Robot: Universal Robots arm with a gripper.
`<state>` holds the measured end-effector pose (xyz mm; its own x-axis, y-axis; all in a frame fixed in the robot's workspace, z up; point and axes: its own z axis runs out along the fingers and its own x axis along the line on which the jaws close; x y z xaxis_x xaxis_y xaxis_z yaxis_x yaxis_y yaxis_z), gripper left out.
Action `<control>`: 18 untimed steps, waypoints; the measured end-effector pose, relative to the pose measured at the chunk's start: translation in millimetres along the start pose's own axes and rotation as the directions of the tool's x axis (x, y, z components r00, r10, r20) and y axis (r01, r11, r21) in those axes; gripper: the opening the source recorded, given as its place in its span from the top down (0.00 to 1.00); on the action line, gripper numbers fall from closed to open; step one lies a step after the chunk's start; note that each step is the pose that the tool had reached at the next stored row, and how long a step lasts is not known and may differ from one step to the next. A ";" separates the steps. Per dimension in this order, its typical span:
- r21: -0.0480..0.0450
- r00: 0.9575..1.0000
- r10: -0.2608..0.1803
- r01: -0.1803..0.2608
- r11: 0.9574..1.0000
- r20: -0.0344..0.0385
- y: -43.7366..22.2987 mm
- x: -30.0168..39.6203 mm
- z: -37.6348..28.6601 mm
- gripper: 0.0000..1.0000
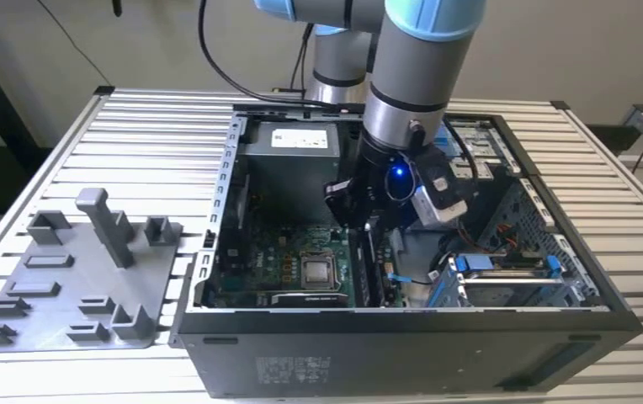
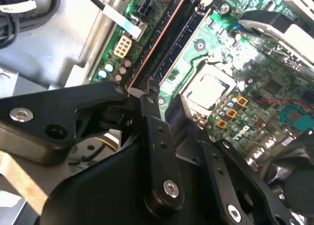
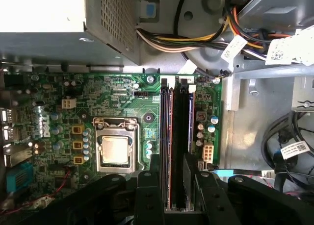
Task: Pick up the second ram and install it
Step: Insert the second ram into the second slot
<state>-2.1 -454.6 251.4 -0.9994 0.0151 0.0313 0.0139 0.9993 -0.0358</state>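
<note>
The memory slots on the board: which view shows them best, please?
The first wrist view: the slots run almost their whole length, seen from straight above, beside the processor socket. The second wrist view shows them slanted, partly behind the gripper. In the exterior view they are a thin dark strip under the arm.

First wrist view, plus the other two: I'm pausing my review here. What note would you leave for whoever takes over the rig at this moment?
Gripper: down inside the computer case, just above the memory slots on the green board. Whether it is clamped cannot be told.
Second ram: what looks like it is a stick at the gripper, standing lengthwise in a slot.
Done: the ram is up at the board, lined along the slots.
Left: whether it is fully seated in the slot cannot be told.
</note>
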 end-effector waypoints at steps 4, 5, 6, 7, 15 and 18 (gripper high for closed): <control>-0.002 1.000 0.000 0.000 1.000 0.000 0.0 0.0 -0.1 0.75; -0.003 1.000 0.000 0.000 1.000 0.000 0.0 0.0 -0.1 0.81; -0.003 1.000 0.000 0.000 1.000 0.000 0.0 0.0 -0.1 0.87; -0.004 1.000 0.000 0.000 1.000 0.000 0.0 0.0 -0.1 0.87; -0.009 1.000 0.000 0.000 1.000 0.000 0.0 0.0 -0.1 0.89; -0.011 1.000 0.000 0.000 1.000 0.000 0.0 0.0 -0.1 0.89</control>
<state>-2.1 -454.6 251.5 -0.9994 0.0147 0.0316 0.0140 0.9996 -0.0250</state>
